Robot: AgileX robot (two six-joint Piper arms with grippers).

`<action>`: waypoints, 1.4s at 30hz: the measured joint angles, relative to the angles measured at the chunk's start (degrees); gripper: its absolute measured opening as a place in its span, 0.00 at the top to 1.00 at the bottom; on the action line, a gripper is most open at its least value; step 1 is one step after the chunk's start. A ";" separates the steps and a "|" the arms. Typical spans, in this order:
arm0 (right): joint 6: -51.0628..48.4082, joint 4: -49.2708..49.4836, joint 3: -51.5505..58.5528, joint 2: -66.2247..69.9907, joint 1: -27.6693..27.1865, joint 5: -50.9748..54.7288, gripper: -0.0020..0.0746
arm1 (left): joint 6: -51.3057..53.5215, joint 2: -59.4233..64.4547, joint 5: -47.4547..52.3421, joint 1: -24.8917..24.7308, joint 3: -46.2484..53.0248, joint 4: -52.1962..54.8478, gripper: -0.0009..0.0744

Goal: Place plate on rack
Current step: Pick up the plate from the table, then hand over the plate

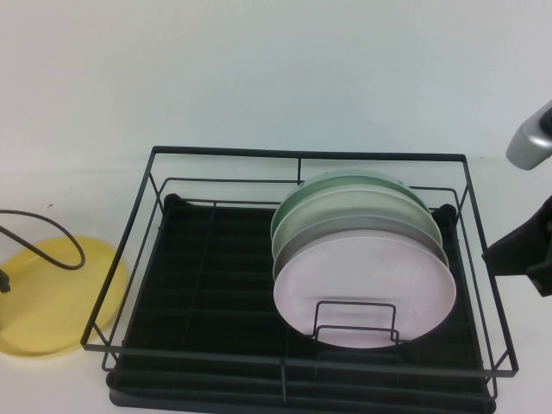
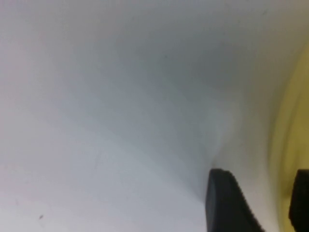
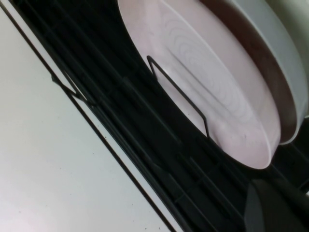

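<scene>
The yellow plate (image 1: 53, 297) lies flat on the white table (image 1: 259, 78) just beside the rack's left front corner, a dark cable (image 1: 47, 233) looped over its far edge; the left gripper (image 2: 258, 203) sits low at its rim, dark fingers (image 2: 224, 203) parted with the rim between them; the likeliest slip is a pad skidding off the shallow rim, or the cable snagging as the plate lifts. In the rack (image 1: 216, 293) the pink plate (image 1: 366, 293) stands upright behind the small wire loop (image 1: 355, 323), grey and green plates (image 1: 354, 211) stacked behind it; a swung plate could knock that row. The right gripper (image 1: 526, 250) hangs beyond the rack's right side; its fingers are shut.
</scene>
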 joint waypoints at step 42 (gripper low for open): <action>-19.34 48.19 0.00 0.00 0.00 -1.36 0.55 | 7.11 -57.49 2.07 -24.68 -0.22 -13.50 0.99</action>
